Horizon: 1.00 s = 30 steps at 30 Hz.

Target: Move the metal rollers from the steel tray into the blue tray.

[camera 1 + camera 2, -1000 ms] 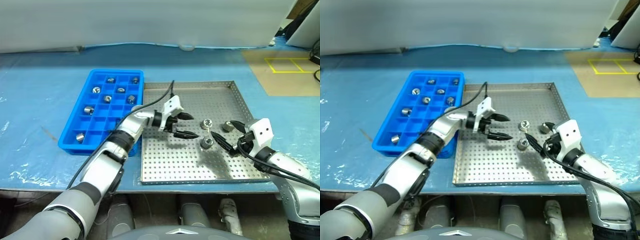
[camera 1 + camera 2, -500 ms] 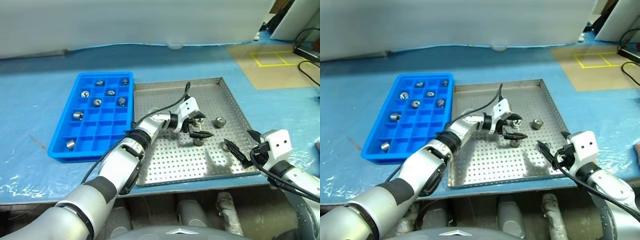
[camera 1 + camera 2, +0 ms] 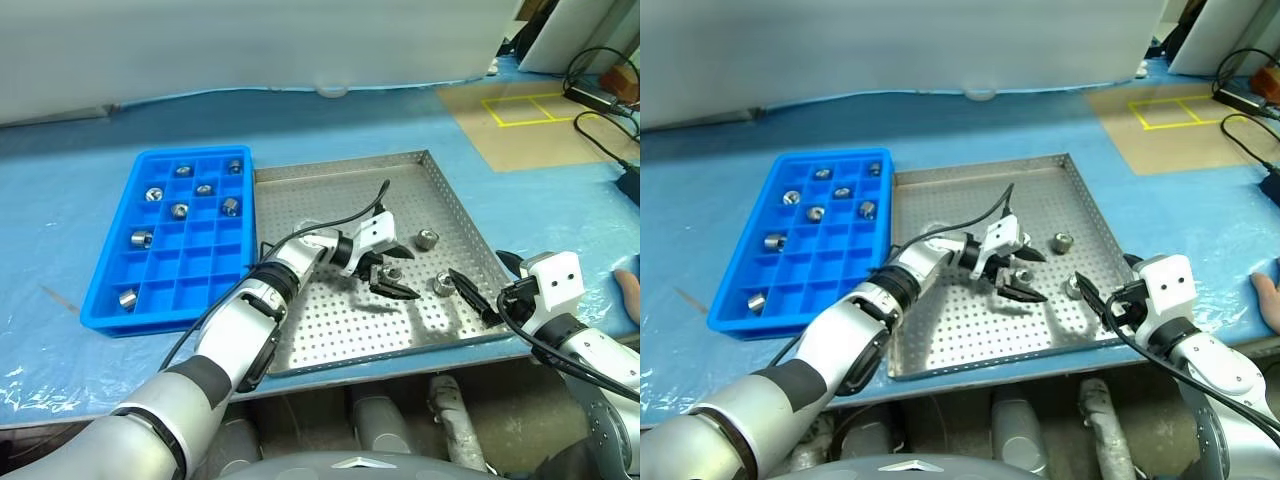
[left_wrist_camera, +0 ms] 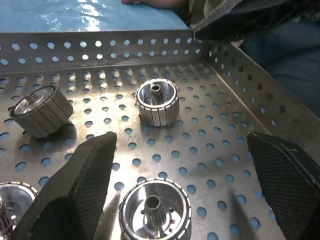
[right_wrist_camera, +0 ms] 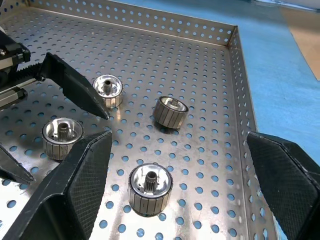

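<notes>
I have the left gripper (image 3: pixel 390 272) low over the middle of the steel tray (image 3: pixel 330 340), its two black fingers spread wide and empty. In the left wrist view one metal roller (image 4: pixel 156 208) stands on end on the perforated floor between those fingers, touching neither. A second roller (image 4: pixel 157 102) stands upright just past it, and a third (image 4: pixel 41 110) lies tipped on its side off toward one finger.

My right gripper (image 3: pixel 485 285) sits at the tray's near right corner, its fingers also wide apart with nothing in them. From its wrist view I count four rollers on the tray: one (image 5: pixel 150 186) upright between its fingers, one (image 5: pixel 170 111) lying tilted farther in, and two (image 5: pixel 62 135) beside the left gripper's finger tips.

The blue tray (image 3: pixel 108 300) lies on the bench just left of the steel tray, their long edges touching or nearly so. I see eight rollers (image 3: pixel 179 211) already in its compartments, most in the far rows and one (image 3: pixel 126 298) near the front left corner.

A person's fingers (image 3: pixel 627 295) show at the right edge, on the blue sheet covering the bench.
</notes>
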Tool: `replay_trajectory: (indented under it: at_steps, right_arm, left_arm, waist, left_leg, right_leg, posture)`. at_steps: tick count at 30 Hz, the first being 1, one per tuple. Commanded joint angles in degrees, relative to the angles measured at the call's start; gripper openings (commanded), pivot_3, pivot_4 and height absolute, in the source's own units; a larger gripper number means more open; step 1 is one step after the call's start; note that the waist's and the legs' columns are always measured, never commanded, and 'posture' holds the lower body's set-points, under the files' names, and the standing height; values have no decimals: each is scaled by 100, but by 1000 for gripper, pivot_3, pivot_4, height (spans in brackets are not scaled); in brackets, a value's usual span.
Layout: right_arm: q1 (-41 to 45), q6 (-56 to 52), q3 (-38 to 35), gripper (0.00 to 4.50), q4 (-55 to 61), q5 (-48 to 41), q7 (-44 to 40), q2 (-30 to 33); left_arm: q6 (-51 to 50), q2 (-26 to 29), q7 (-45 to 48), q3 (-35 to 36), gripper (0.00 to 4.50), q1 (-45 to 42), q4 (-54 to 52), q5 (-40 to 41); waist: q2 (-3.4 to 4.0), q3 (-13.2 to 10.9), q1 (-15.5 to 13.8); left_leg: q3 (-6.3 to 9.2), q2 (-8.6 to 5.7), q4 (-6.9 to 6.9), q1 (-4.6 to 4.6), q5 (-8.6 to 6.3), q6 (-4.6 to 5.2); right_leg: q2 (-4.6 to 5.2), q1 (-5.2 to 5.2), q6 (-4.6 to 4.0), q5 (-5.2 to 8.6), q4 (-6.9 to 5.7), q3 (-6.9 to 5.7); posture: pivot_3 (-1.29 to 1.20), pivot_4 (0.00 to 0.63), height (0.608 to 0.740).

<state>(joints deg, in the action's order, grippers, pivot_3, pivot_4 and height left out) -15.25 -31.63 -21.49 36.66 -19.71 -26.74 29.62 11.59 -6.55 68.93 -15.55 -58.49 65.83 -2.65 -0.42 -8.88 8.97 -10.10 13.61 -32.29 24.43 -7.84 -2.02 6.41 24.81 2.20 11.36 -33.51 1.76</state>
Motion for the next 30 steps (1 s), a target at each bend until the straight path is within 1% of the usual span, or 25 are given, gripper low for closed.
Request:
replay_trajectory:
  at_steps: [1,2,4,5,7,8,11,14,17,21,22,24,26,27,29,30]
  right_arm:
    - [20,135,44,4500,114,72,59,19]
    - [6,134,52,4500,116,94,59,33]
    - [0,120,52,4500,131,106,60,45]
    - [14,112,44,4500,149,103,70,44]
    - [61,103,32,4500,155,88,96,34]
    - [78,103,43,4500,153,86,110,27]
    - [76,124,95,4500,133,99,122,12]
    - [81,130,106,4500,119,79,106,17]
    - [230,127,21,4500,79,-73,36,41]
    - [439,95,98,4500,42,-263,-62,19]
    - [539,118,225,4500,-49,-264,-109,8]
    - [667,145,391,4500,-170,-252,-166,-3]
    - [832,212,570,4500,-366,-213,-246,-1]
    - [974,235,699,4500,-481,-188,-286,7]
    - [1169,275,856,4500,-644,-161,-345,26]
    - [1311,301,928,4500,-752,-165,-390,38]
  left_arm:
    - [202,-16,-57,-145,4361,57,-48,-231]
    - [270,-13,-115,-185,4361,81,-41,-305]
    - [350,-16,-333,-207,3987,119,-7,-417]
    - [327,-19,-263,-211,3757,155,-8,-427]
    - [326,-6,-29,-254,3173,225,-39,-446]
    - [352,6,18,-274,2755,262,-62,-467]
    - [275,1,55,-169,1757,329,-164,-381]
    - [-348,-77,386,277,1731,375,-496,217]
    - [-1014,-29,683,650,1731,625,-1312,854]
    - [-2361,107,665,1044,1731,976,-2625,1686]
    - [-2819,188,601,1170,1731,1111,-3118,1978]
    - [-3393,303,445,1289,1731,1310,-3784,2326]
    - [-3514,363,19,1459,1731,1471,-4173,2461]
    - [-3348,363,-454,1662,1731,1534,-4273,2444]
    - [-3096,345,-1194,1942,1731,1595,-4361,2404]
    - [-2990,344,-1655,2159,1731,1604,-4377,2409]
  waist:
    - [0,0,16]
    - [0,0,22]
    - [0,0,43]
    - [0,0,63]
    - [0,0,113]
    - [0,0,138]
    - [0,0,191]
    - [1,0,241]
    - [1,0,288]
    - [2,0,301]
    - [2,0,297]
    - [3,1,302]
    - [5,1,295]
    - [4,1,293]
    - [4,1,276]
    - [4,0,275]
  left_leg:
    - [0,0,0,0,0,0]
    - [0,0,-1,1,-1,0]
    - [0,0,-1,3,-1,1]
    - [0,0,-2,5,-2,2]
    - [0,-2,-4,8,-3,4]
    - [0,-3,-4,8,-4,5]
    - [1,-2,-4,8,-4,5]
    - [2,-4,-5,11,-5,5]
    - [2,-7,-5,11,-5,7]
    - [2,-5,-6,9,-5,7]
    - [2,-4,-5,7,-5,7]
    - [2,-1,-6,5,-5,7]
    - [2,0,-5,4,-5,6]
    - [2,0,-5,5,-5,6]
    - [2,-2,-12,12,-6,8]
    - [2,-2,-14,13,-7,9]
  right_leg:
    - [0,0,0,0,0,0]
    - [0,0,0,0,1,-1]
    - [1,0,1,1,3,-1]
    - [2,0,1,1,3,-3]
    - [4,0,2,1,5,-3]
    - [4,-1,1,1,7,-3]
    - [3,0,1,1,8,-4]
    - [6,-1,1,0,8,-6]
    - [10,0,-4,-2,8,-6]
    - [9,0,-9,-5,6,-7]
    - [9,-1,-9,-5,5,-7]
    - [7,0,-12,-7,3,-9]
    - [6,-1,-12,-7,2,-12]
    - [6,-2,-12,-7,3,-12]
    - [9,-4,-12,-7,4,-13]
    - [9,-5,-12,-7,4,-13]
  posture:
    - [-690,150,740]
    - [-690,150,740]
    - [-690,150,740]
    - [-690,150,740]
    - [-705,150,740]
    - [-708,150,740]
    - [-705,150,740]
    - [-698,150,740]
    - [-682,150,740]
    - [-637,150,740]
    - [-619,150,740]
    - [-619,150,740]
    - [-619,150,740]
    - [-550,150,740]
    - [-550,150,740]
    - [-491,150,740]
